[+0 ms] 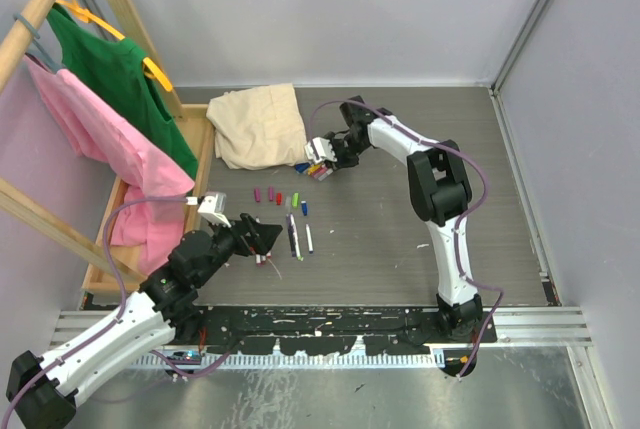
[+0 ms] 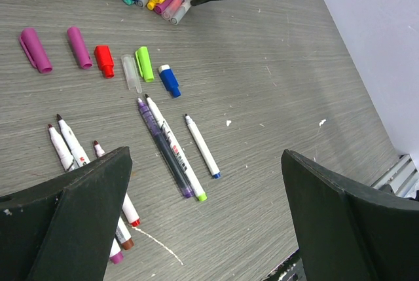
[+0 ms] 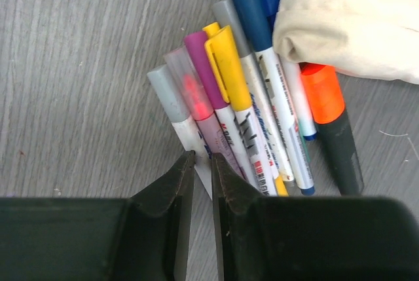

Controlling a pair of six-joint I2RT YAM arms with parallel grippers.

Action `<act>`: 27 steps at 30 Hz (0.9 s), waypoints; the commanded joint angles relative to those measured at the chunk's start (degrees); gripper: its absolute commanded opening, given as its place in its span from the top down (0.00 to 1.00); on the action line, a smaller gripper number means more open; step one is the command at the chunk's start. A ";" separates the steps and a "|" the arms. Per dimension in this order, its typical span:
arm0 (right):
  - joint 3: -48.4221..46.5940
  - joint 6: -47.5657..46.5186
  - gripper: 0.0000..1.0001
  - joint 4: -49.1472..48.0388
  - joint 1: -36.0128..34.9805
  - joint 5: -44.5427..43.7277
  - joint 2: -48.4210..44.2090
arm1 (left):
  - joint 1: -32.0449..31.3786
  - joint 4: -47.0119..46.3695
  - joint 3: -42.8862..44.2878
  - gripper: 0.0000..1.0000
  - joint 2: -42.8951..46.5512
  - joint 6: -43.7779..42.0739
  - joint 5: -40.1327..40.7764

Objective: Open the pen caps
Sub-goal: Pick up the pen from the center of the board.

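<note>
The pick-up step is in hand: the right claw [image 3: 203, 163] is narrowed on the white barrel of the grey-capped pen [image 3: 188, 131], its cap [image 3: 167, 94] just ahead of the tips. Next, lifting clear is called for, so the cap can be pulled by the wide-open left claw [image 2: 205, 155].

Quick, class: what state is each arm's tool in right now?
Left tool: open, empty.
Right tool: closing on the grey-capped pen.
</note>
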State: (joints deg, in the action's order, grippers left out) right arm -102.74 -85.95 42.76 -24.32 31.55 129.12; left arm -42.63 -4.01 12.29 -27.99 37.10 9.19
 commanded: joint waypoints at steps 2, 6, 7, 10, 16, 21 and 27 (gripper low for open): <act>1.80 -2.07 0.78 1.59 -0.24 -2.69 -2.56 | 0.03 -2.94 0.02 0.02 0.63 0.52 0.06; 4.02 -2.45 0.77 1.60 -0.09 -3.24 -3.84 | 0.03 -2.93 0.00 0.02 0.87 0.52 0.04; 4.35 -2.46 0.77 1.62 0.00 -3.17 -4.15 | 0.02 -2.93 0.00 0.02 0.89 0.53 0.06; 4.79 -2.80 0.76 2.15 0.17 -3.23 -4.38 | 0.03 -2.93 0.01 0.02 0.90 0.52 0.04; 5.28 -3.29 0.73 3.28 0.37 -2.96 -4.55 | 0.02 -2.76 -0.01 0.02 1.06 0.53 0.08; 5.18 -3.50 0.70 5.51 0.38 -3.02 -4.41 | 0.02 -3.09 0.09 0.02 0.69 0.56 -0.13; 4.25 -2.21 0.66 10.21 0.36 -4.59 -3.45 | 0.07 -3.78 0.19 0.02 0.26 0.60 -0.62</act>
State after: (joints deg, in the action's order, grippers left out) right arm -98.43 -89.01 45.47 -24.14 29.30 126.65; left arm -42.63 -4.05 12.27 -27.57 37.10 9.15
